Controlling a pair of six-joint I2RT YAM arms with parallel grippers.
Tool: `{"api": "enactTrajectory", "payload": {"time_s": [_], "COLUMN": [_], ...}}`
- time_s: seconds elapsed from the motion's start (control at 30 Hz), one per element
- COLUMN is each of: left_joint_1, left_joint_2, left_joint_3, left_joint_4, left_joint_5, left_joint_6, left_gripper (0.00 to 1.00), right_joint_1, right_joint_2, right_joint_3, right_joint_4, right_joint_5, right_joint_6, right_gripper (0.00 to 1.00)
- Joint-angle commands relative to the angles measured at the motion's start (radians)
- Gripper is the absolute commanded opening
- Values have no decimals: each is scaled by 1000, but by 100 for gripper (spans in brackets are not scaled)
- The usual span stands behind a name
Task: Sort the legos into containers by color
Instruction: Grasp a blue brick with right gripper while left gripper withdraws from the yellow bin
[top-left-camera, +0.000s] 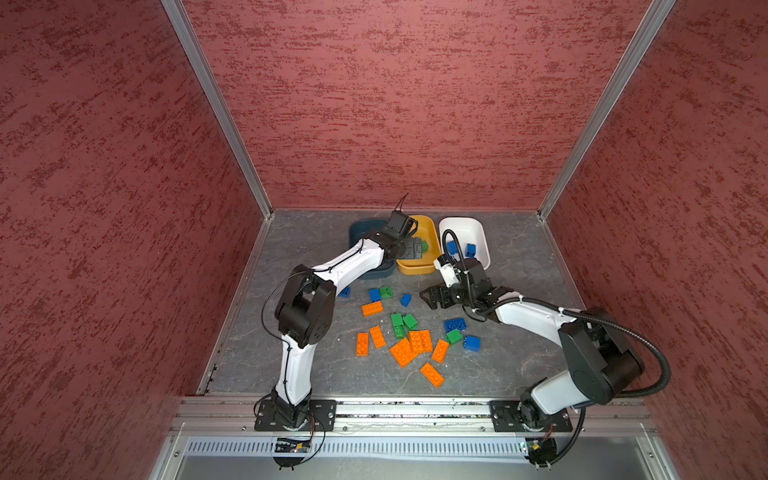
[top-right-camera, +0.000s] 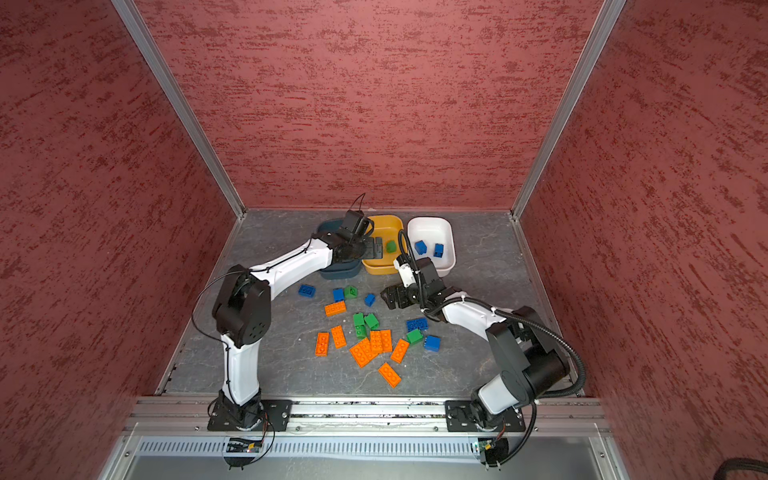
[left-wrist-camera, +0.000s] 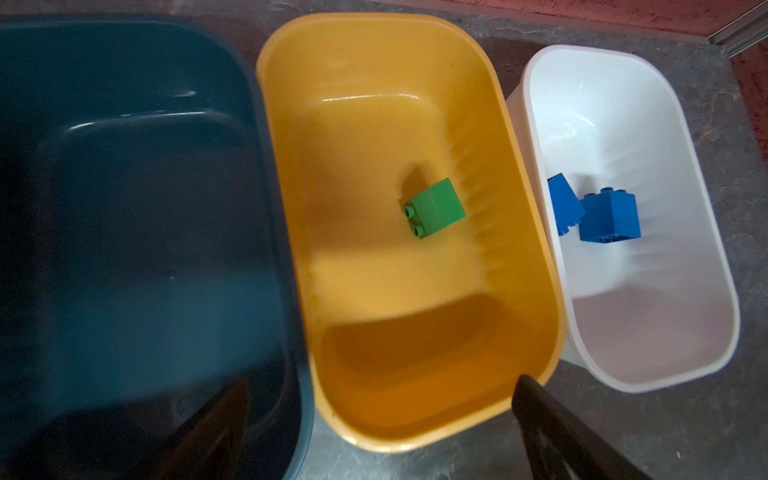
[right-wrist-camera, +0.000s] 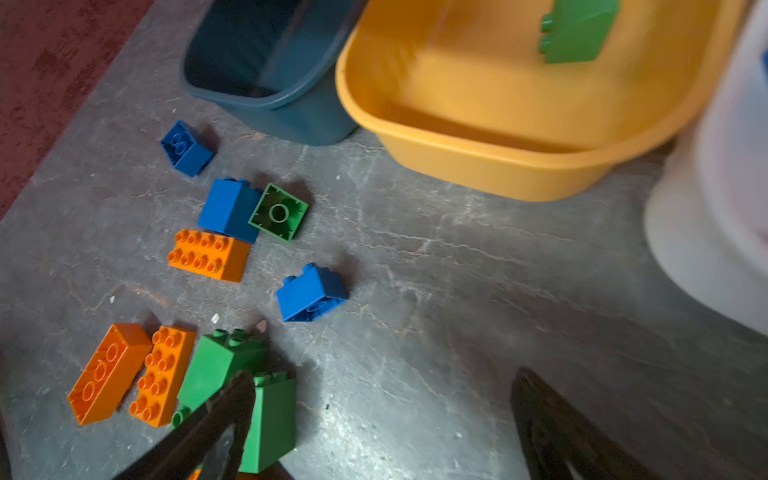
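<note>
White links (top-left-camera: 297, 370), black joints (top-left-camera: 305, 309), ribbed black hose (top-left-camera: 666, 370), black baseplates (top-left-camera: 326, 413)

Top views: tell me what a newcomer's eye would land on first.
The bright scatter of loose legos, orange, green and blue, lies in the middle of the grey table. Behind it three tubs stand in a row. The teal tub looks empty in the left wrist view, the yellow tub holds one green brick, and the white tub holds two blue bricks.
</note>
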Motion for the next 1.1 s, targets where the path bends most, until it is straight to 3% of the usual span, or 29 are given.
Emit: {"api": "enactTrajectory", "payload": {"time_s": [0.0,0.2,0.4,0.77,0.93,1.07], "left_joint_1": [21,43,57,64,64,63], "left_joint_2": [-116,-253,-315,-326,-324,-330], "left_joint_3": [-105,-281,-362,-388,-391,-400], "left_joint_4": [41,66,68,62,62,61], "left_joint_5": [-41,-102,-132,-139,-134,-141], "left_joint_6": [-50,-154,-194,-211,-213,-191], "left_gripper": [99,99,100,99,99,99], "right_joint_1": [46,93,117,153,152,153], "right_joint_2": [55,166,259,316,303,269], "right_joint_3": [33,111,181,211,196,172], "right_joint_4": [57,48,33,26,59,94], "right_joint_5": [-60,-29,13,134,163,164], "right_joint_6": [-87,-177,-210,-216,-188,-177], "right_gripper": [91,82,73,56,40,33]}}
